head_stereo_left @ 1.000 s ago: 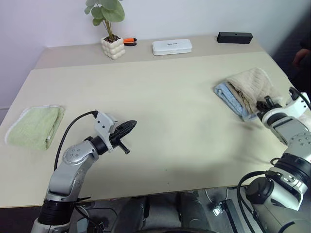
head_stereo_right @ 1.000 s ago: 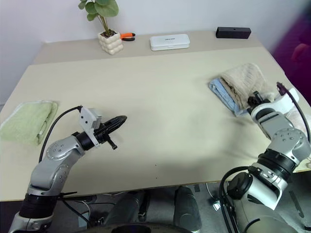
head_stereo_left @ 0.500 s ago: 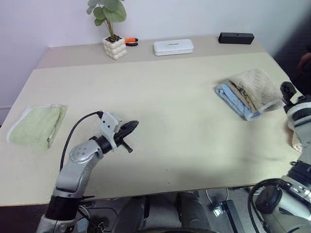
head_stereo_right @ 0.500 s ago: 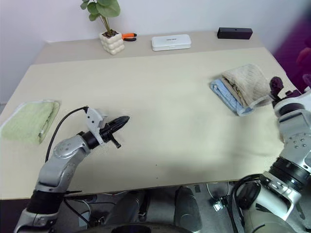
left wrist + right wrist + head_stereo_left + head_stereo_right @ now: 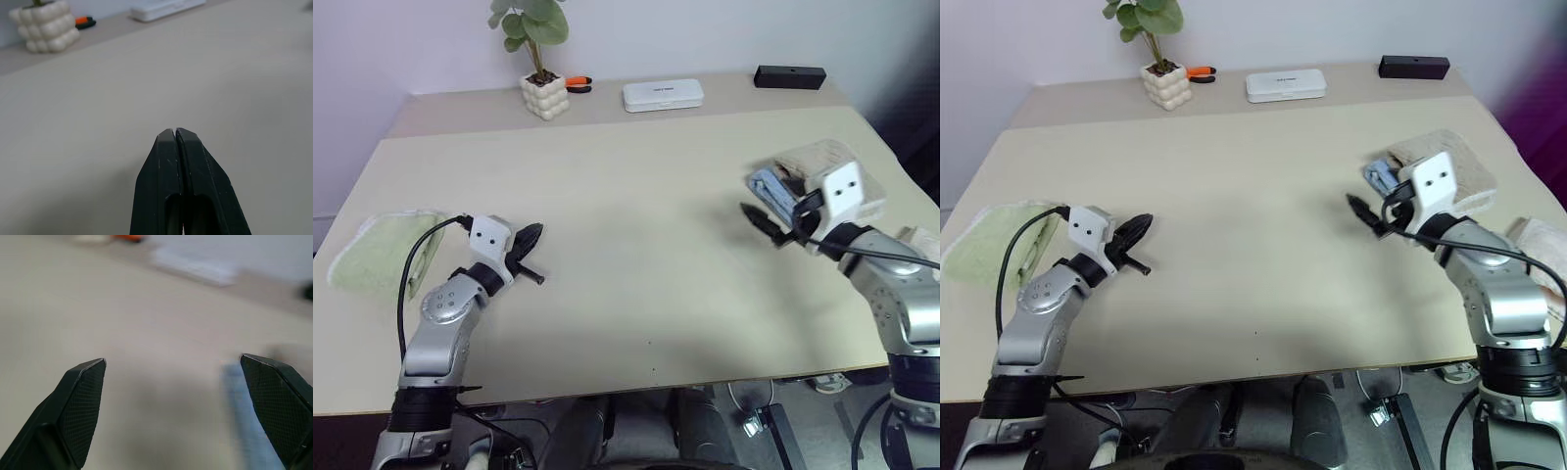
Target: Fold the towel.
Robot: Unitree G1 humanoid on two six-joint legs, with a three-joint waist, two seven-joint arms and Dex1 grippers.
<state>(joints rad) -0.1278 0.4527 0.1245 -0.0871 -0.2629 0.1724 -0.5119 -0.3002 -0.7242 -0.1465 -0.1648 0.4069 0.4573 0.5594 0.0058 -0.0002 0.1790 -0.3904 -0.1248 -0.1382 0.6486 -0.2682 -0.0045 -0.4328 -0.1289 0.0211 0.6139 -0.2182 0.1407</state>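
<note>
From the head camera I have the pale bench [image 5: 636,196] spread out in front of me, and the beige towel [image 5: 1454,162] sits bunched near its right edge, lying on top of a light blue towel [image 5: 770,188] whose end pokes out toward the middle of the bench. My right tool [image 5: 766,223] hangs over the bench just beside that pile on its inner side, fingers spread wide with nothing between them, and its white wrist housing covers part of the beige towel from this angle. My left tool [image 5: 530,235] is out over the left part of the bench with its fingers pressed together on nothing, pointing toward the centre. A folded light green towel [image 5: 374,257] lies near the left edge, well apart from the other two. Along the back strip I can see a potted plant [image 5: 541,78] in a knobbly white pot, an orange-handled item [image 5: 575,83] just beside it, a flat white case [image 5: 662,94] and a black box [image 5: 789,75]. On the left wrist camera the two black fingers [image 5: 166,181] meet tip to tip above bare bench, with the white pot [image 5: 45,32] and the white case [image 5: 166,7] at the far side. On the right wrist camera the two fingers [image 5: 78,406] stand far apart with empty bench between them, and a blurred blue strip [image 5: 244,401] lies close to one of them; I cannot tell more about it from there.
</note>
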